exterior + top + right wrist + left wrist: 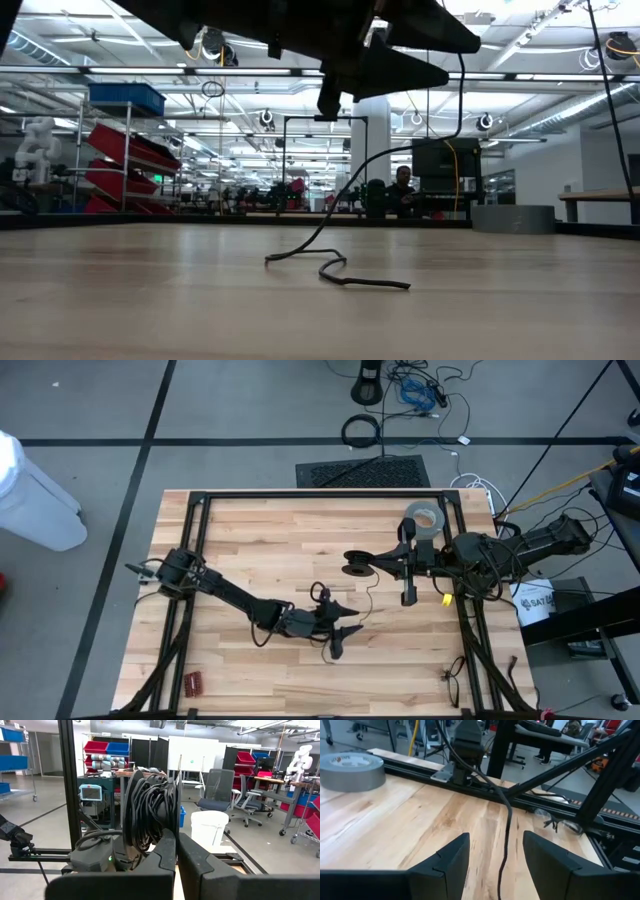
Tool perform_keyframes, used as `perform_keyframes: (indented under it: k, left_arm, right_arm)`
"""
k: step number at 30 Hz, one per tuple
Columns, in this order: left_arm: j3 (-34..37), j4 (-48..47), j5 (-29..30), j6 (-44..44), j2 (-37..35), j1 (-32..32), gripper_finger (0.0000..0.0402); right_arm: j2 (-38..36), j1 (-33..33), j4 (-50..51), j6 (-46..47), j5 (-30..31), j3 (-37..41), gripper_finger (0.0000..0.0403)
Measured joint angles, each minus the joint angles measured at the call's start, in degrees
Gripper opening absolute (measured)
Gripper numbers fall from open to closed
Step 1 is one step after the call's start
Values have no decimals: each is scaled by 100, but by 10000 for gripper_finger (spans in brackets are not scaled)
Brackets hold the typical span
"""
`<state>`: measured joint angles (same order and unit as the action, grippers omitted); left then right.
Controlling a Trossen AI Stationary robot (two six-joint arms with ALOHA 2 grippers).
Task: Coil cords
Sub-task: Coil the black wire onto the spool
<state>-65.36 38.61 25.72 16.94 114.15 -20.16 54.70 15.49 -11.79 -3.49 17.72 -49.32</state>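
**Slack cord may slip out of our open claw**

We see the cord (368, 592) running from the spool (355, 563) at our right claw (408, 565), clenched, down onto the worktop (250, 540), where its loose end lies in a wavy tail. Our left claw (338, 630) hovers released, the cord passing between its fingers (451, 861). If we wind now without pinching, the thin cord could slide free or snag, tangling rather than coiling.
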Motion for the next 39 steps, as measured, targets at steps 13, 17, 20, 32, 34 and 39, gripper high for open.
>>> perform_keyframes:
  k: [13,17,20,32,34,39]
  left_arm:
    - [-1,58,-111,209,0,44,166]
    - [-4,184,-120,209,0,44,166]
    - [-4,166,-172,211,0,44,166]
    - [-11,486,-165,227,-4,42,163]
    - [-11,428,-157,229,-4,42,155]
    - [-11,409,-147,231,-4,42,127]
  right_arm:
    - [0,0,-25,0,0,0,0]
    - [0,-2,-46,0,0,0,0]
    - [0,-2,-44,0,0,0,0]
    - [2,-1,-46,-20,0,0,0]
    - [2,0,-44,-22,0,0,0]
    - [2,-2,-46,-22,1,0,0]
